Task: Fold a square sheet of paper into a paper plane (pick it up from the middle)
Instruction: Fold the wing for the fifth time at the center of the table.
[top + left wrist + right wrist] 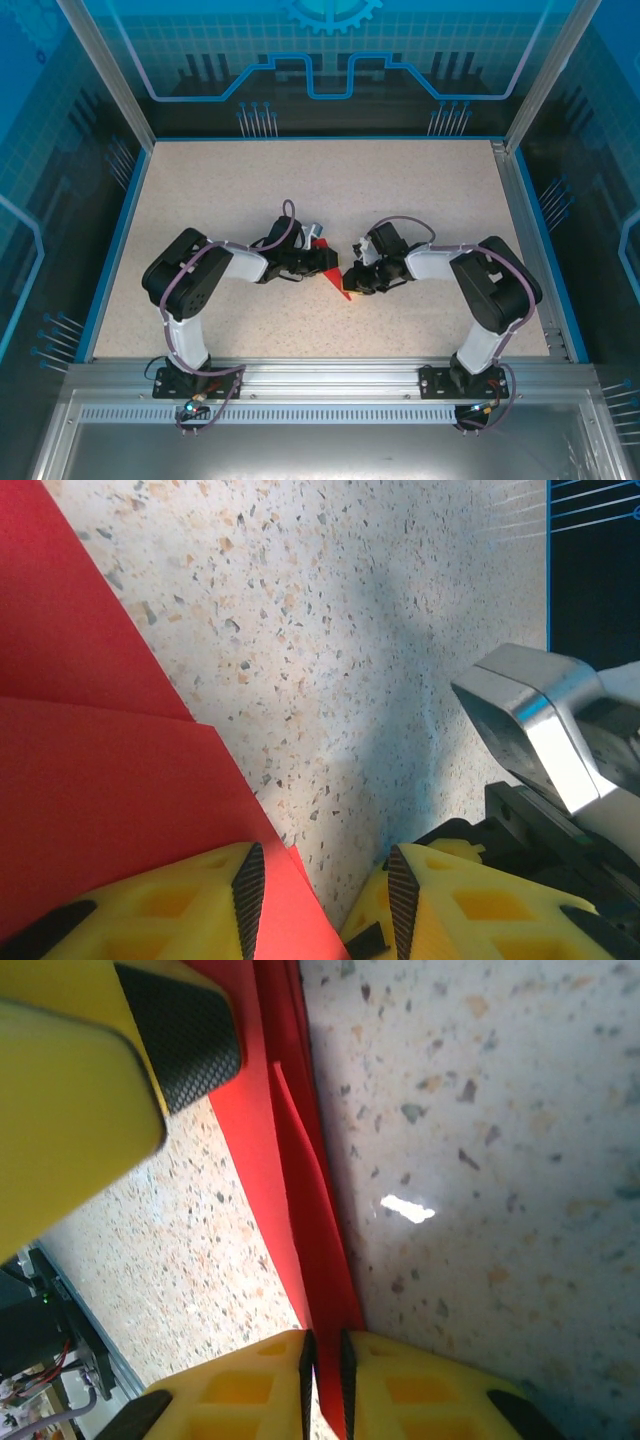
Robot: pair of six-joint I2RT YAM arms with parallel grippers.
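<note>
One red sheet of paper (342, 288), thin, matte, partly folded, lay at the middle of the bench (200, 200) between the two grippers. From above, its long axis ran roughly far to near, leaning a little right at the near end. A pointed corner faced the near edge.

Left wrist view: paper (100, 780) showed two overlapping flat layers with straight creased edges, filling the left side. Right wrist view: paper (300, 1220) seen edge-on as a narrow strip of stacked folds.

- Left gripper (325, 262) (325, 865): two yellow fingers (190, 900) with black ribbed pads, standing apart, bare bench in the gap. One finger sat over the paper, whose edge reached into the gap.
- Right gripper (352, 278) (325, 1345): two yellow fingers (240, 1390) almost together, folded paper edge in the slit. Could not tell whether they pressed it.
- A third yellow finger (70, 1080) with a black pad sat at upper left of the right wrist view, next to the paper.

Bench top: pale speckled stone pattern, slightly glossy. Two arms, black and white, reached inward from the near edge. One silver metal block (530, 720) showed at the right of the left wrist view.
</note>
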